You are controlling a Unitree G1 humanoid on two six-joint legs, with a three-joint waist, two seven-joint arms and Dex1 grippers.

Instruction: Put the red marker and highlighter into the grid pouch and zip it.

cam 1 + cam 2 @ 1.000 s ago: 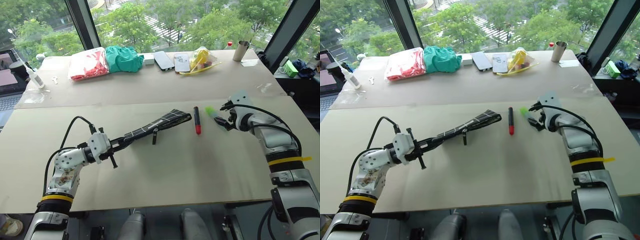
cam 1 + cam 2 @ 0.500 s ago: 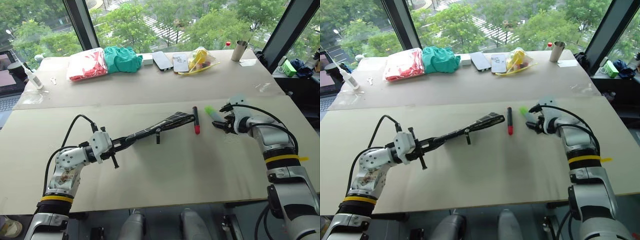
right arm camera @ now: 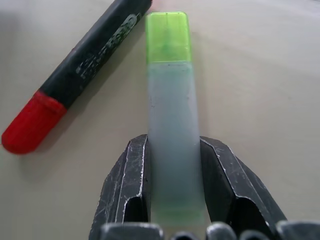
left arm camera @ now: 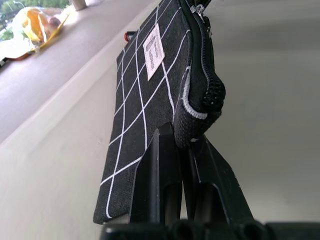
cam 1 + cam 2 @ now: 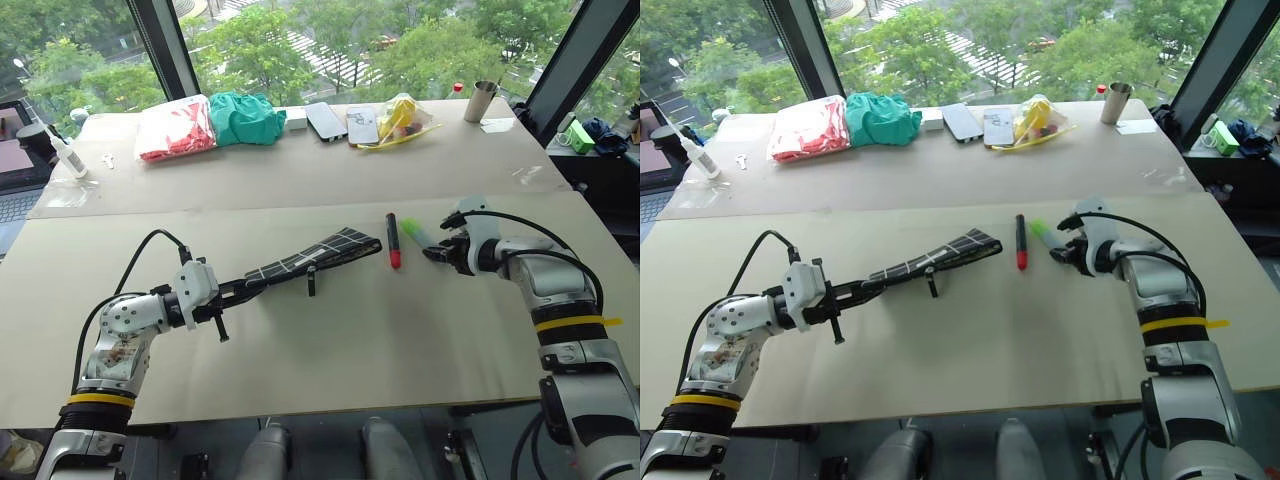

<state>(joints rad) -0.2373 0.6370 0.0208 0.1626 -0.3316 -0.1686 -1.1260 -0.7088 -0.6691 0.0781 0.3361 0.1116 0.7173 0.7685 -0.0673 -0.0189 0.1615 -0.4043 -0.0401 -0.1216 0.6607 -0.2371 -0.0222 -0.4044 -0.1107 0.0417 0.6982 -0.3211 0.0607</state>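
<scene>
The grid pouch point(image 5: 315, 255), black with white lines and a white label point(image 4: 154, 50), sticks out level over the table. My left gripper point(image 5: 232, 292) is shut on its near end. Its zipper point(image 4: 205, 60) runs along the edge nearest me. The red marker point(image 5: 393, 240) lies on the table just past the pouch's far tip, red cap nearest me. Right beside it is the light-green highlighter point(image 3: 170, 100), with my right gripper point(image 5: 440, 250) shut on its barrel. Both fingers press its sides, and its green cap points away.
Along the far table sit a red bag point(image 5: 175, 128), a green cloth point(image 5: 245, 117), phones point(image 5: 328, 120), a yellow bag point(image 5: 400, 118) and a metal cup point(image 5: 485, 100). A white bottle point(image 5: 65, 150) stands far left. A seam point(image 5: 150, 212) crosses the tabletop.
My right gripper's fingers have closed from wide open onto the highlighter's barrel. The left gripper keeps its grip on the pouch, almost still.
</scene>
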